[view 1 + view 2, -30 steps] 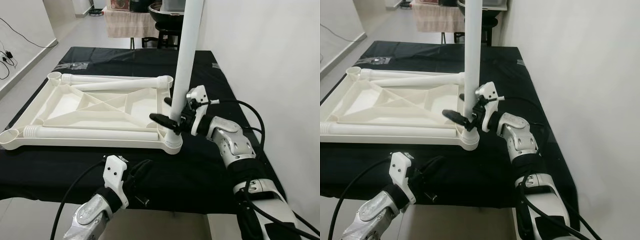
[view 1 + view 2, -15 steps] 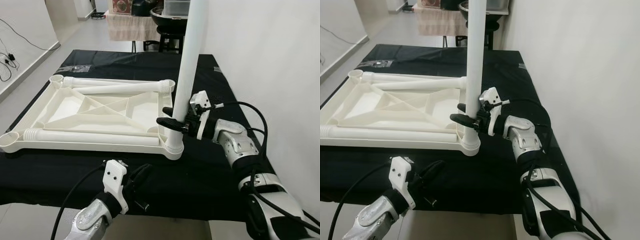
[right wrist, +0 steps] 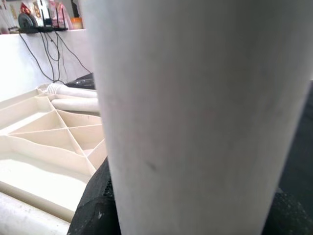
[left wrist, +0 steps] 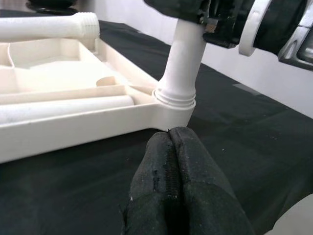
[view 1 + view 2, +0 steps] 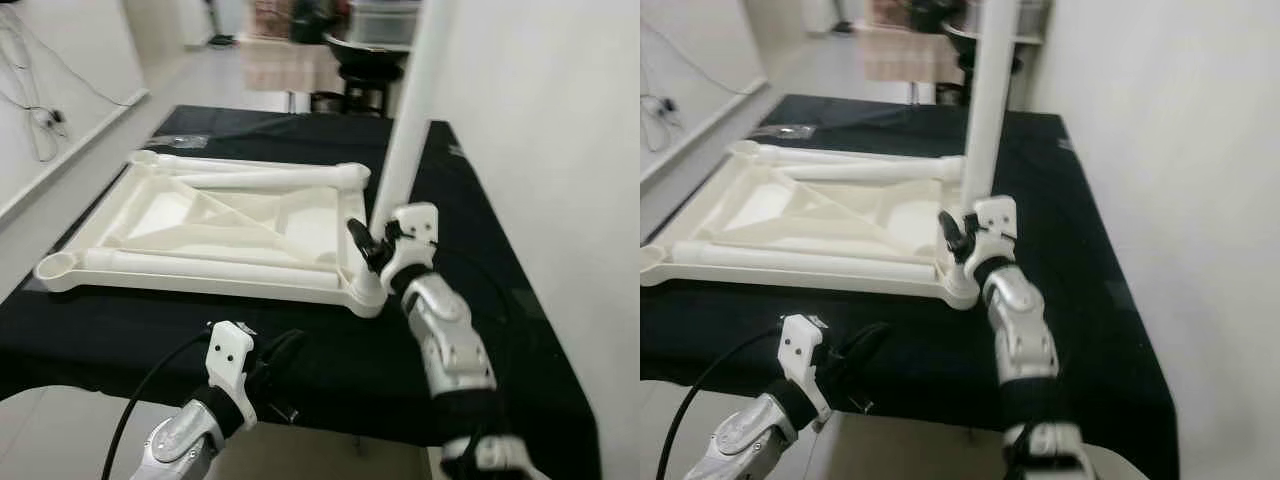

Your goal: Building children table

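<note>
The white table top (image 5: 150,215) lies upside down on the black-covered table (image 5: 500,290). One white leg (image 5: 408,140) stands upright in its near right corner socket (image 5: 366,297). My right gripper (image 5: 372,243) is shut on this leg just above the socket; in the right wrist view the leg (image 3: 195,112) is very close, with black fingers (image 3: 95,205) at its sides. Three loose legs lie inside the top, two along the far rim (image 5: 260,178) and one along the near rim (image 5: 200,262). My left gripper (image 4: 170,134) is shut and empty, low at the table's near edge, pointing at the socket.
A white wall (image 5: 560,120) runs close along the table's right side. A dark stool and a cloth-covered stand (image 5: 300,60) are beyond the far end. Open floor (image 5: 60,190) lies to the left, with cables on the left wall.
The whole picture has shifted, so the camera moved. My right forearm has swung from the leg's right side round to its near side, still gripping the leg. The left gripper stays put.
</note>
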### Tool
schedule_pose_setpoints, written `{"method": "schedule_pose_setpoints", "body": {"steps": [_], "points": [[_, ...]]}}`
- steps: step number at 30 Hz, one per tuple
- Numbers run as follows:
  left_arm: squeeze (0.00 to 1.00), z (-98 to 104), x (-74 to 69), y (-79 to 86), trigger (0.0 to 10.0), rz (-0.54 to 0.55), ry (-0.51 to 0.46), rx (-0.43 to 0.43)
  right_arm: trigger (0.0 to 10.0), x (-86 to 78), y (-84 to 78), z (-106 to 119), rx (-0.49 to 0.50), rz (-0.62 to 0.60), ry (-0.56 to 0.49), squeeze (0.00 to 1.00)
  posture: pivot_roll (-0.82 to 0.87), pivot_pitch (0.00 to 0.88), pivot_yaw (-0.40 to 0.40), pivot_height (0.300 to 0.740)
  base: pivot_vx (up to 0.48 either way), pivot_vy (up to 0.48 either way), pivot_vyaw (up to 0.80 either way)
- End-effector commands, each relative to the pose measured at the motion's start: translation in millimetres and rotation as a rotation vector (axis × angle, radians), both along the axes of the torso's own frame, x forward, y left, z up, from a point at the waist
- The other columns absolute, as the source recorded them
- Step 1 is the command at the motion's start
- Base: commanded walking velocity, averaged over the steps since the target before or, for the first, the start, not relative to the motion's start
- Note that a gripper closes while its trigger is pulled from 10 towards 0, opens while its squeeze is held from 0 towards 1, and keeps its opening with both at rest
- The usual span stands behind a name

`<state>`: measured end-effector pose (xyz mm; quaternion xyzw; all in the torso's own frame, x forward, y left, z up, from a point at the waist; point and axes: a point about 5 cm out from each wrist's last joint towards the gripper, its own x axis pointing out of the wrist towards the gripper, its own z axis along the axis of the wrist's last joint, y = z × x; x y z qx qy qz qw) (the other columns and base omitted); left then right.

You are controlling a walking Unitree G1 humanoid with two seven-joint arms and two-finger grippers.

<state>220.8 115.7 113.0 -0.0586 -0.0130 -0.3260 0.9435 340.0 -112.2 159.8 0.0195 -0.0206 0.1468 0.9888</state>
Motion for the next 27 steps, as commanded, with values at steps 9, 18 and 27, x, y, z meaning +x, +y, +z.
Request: {"method": "schedule_pose_setpoints", "body": {"steps": [9, 18, 27], "points": [[0.0, -2, 2.0, -0.3, 10.0, 0.004, 0.002, 0.024, 10.0, 6.6, 5.0, -18, -0.022, -0.017, 0.141, 0.79, 0.09, 0.02, -0.054, 0.74, 0.0, 0.0, 0.0], [0.0, -2, 1.0, -2.9, 10.0, -0.013, -0.01, 0.038, 10.0, 31.3, -17.2, -5, -0.005, 0.169, 0.127, 1.0, 0.09, 0.016, -0.057, 0.74, 0.0, 0.0, 0.0], [0.0, -1, 1.5, -3.8, 10.0, -0.003, -0.02, 0.03, 10.0, 32.8, -27.9, -4, -0.022, 0.488, 0.125, 0.0, 0.1, 0.004, -0.064, 0.74, 0.0, 0.0, 0.0]]}}
